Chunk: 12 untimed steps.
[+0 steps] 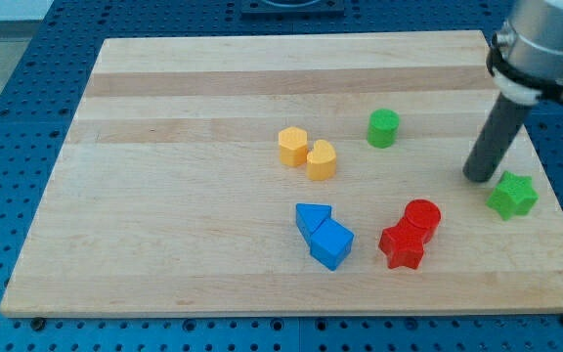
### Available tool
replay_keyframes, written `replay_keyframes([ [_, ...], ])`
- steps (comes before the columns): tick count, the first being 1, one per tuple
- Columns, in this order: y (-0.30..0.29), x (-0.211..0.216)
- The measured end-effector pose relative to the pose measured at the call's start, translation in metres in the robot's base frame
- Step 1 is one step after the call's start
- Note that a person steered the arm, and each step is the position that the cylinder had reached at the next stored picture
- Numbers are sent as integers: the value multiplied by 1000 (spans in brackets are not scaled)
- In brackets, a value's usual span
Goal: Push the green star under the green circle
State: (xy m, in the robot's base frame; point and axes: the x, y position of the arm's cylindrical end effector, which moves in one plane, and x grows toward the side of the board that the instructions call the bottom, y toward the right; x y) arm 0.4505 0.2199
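The green star (512,195) lies near the board's right edge. The green circle (383,128) stands up and to the left of it, toward the middle of the board. My tip (477,177) rests on the board just left of the star and slightly above it, close to it; I cannot tell whether they touch. The rod rises up and to the right to the arm's grey end at the view's top right.
A yellow hexagon (293,147) and a yellow heart (322,159) touch left of the green circle. A blue triangle (311,217) and blue block (331,242) sit at lower middle. A red circle (422,216) and red star (402,245) sit beside them. The wooden board (164,196) has an edge close to the star.
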Motion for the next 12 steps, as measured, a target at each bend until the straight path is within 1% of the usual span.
replay_keyframes([
  [1,66,-29],
  [2,122,14],
  [3,122,43],
  [4,102,69],
  [7,25,68],
  [11,-46,-12],
  [12,-33,-16],
])
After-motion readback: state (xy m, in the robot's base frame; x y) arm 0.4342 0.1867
